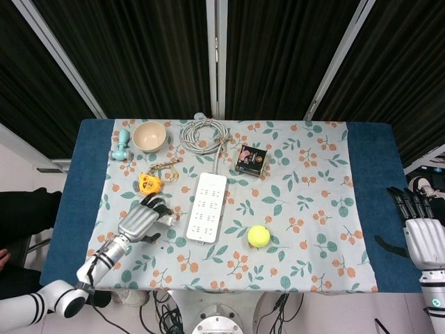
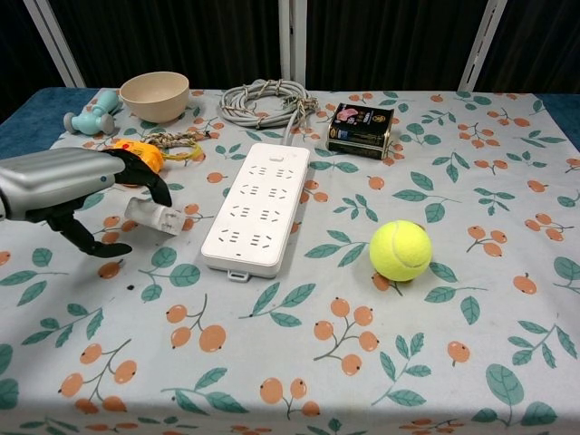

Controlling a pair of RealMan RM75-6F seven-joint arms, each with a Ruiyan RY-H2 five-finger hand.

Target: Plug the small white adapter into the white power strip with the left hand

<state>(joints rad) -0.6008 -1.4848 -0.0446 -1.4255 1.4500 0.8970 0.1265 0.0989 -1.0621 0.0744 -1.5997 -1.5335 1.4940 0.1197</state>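
The small white adapter (image 2: 158, 218) lies tilted on the cloth just left of the white power strip (image 2: 258, 207), a small gap between them. My left hand (image 2: 72, 181) reaches over it from the left. Its dark fingers (image 2: 149, 178) curl down onto the adapter's top and hide its left part, while the thumb stands apart lower left. In the head view the left hand (image 1: 141, 223) covers most of the adapter (image 1: 169, 220), beside the power strip (image 1: 206, 207). My right hand (image 1: 423, 235) hangs open off the table's right edge.
A yellow tennis ball (image 2: 400, 249) sits right of the strip. Behind the strip lie the coiled grey cable (image 2: 267, 98) and a black box (image 2: 361, 130). An orange toy (image 2: 145, 154), a beige bowl (image 2: 154, 95) and a teal object (image 2: 91, 111) are at the back left.
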